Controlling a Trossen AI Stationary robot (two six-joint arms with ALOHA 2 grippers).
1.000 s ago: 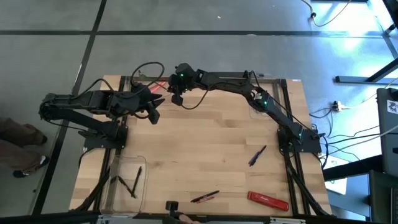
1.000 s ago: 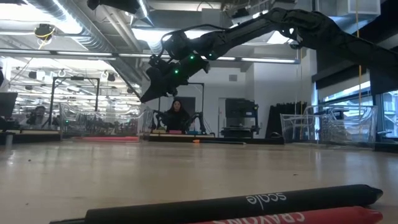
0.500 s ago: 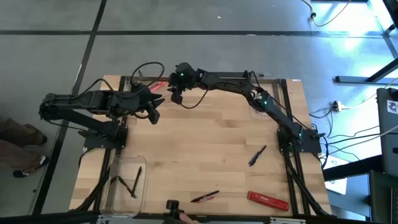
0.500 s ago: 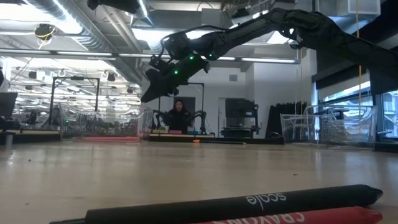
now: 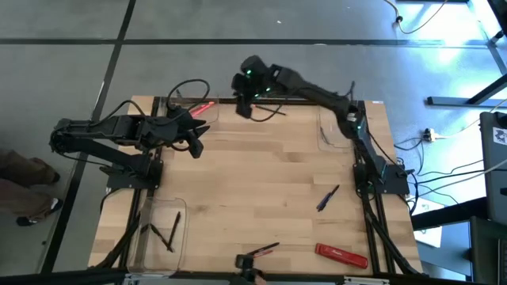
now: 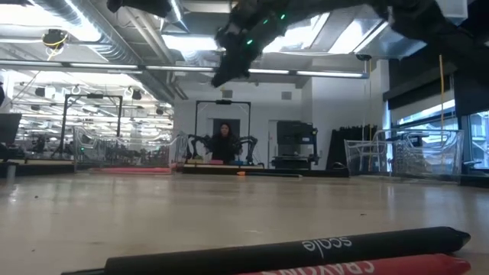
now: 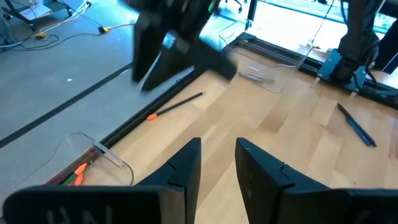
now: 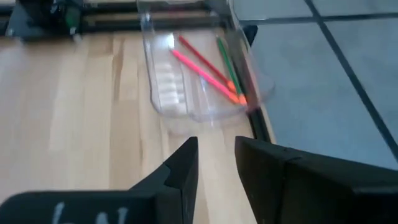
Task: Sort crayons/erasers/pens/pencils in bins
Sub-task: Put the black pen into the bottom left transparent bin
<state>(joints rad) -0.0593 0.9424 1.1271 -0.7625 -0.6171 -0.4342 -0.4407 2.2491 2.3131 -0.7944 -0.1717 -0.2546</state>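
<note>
Wooden tabletop [image 5: 261, 182] | right gripper [image 5: 245, 108] spread, empty, raised beside crayon bin [image 5: 190, 107] | left gripper [image 5: 196, 142] spread, idle | risk: remaining pens [image 5: 327, 198] lie far off, long reach may misalign grasp

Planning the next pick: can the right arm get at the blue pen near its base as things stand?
Probably yes. The blue pen lies alone on bare wood beside the right arm's base, nothing on or against it. The right gripper hangs raised by the table's far edge, nothing held, so it must fold well back; that tight reach is the only doubt.
</note>
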